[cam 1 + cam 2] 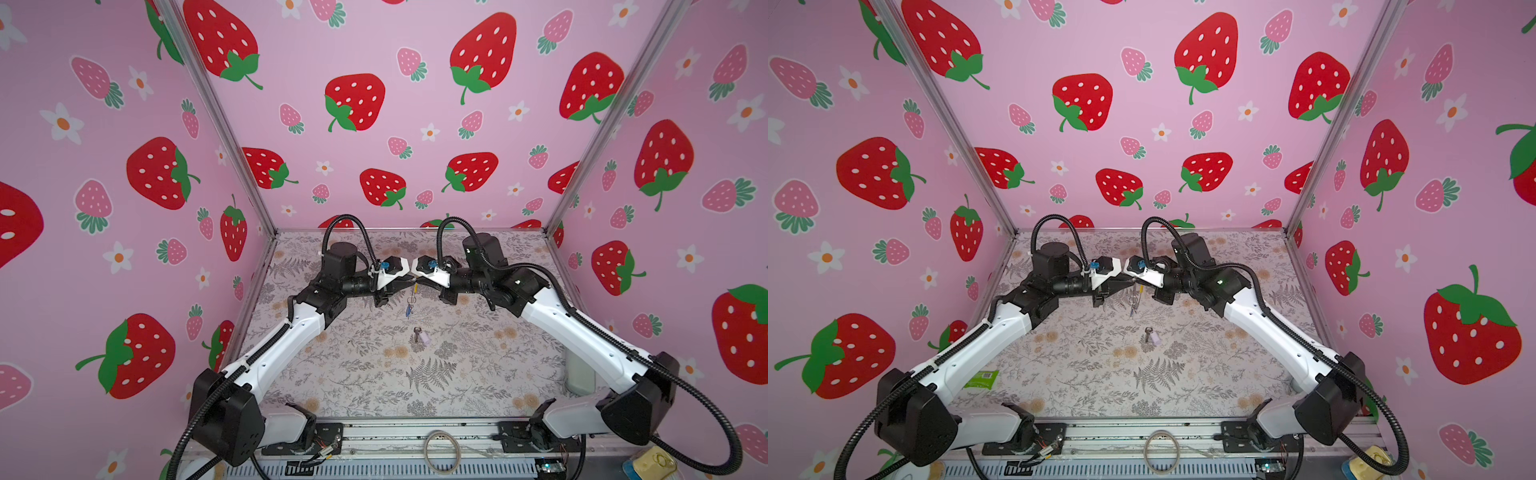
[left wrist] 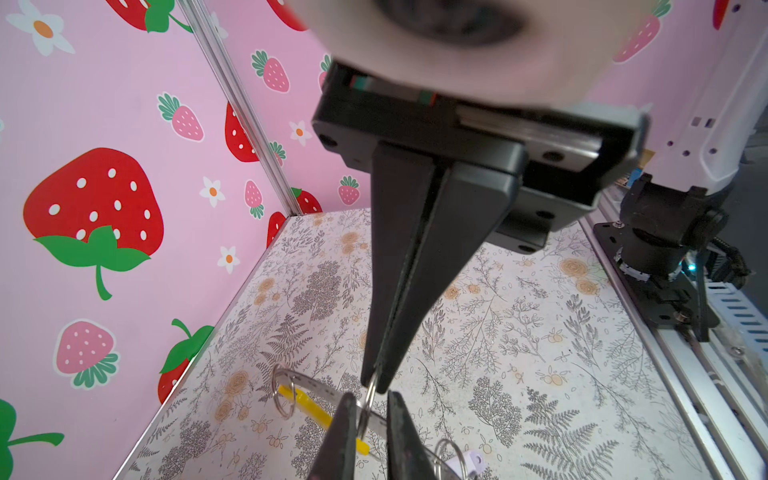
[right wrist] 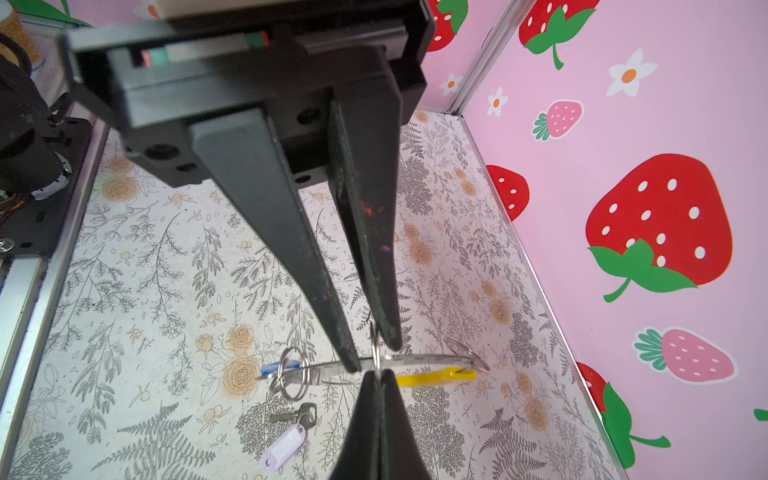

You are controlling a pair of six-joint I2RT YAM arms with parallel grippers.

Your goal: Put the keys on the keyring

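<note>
Keyring (image 3: 428,357) indistinct in both top views

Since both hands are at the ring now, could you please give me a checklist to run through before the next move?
1. Grip of the right hand on the ring: ok, shut on its band.
2. Grip of the left hand on the small loop threaded on the ring: not yet, still closing on it.
3. Clearance above the table: ok, ring held in the air.
4. Is the key with the blue tag on the ring: ok, hanging from it.
5. Is the key with the lilac tag on the ring: not ok, lying on the table.
6. Is the small loop pried open for threading: cannot tell.
</note>
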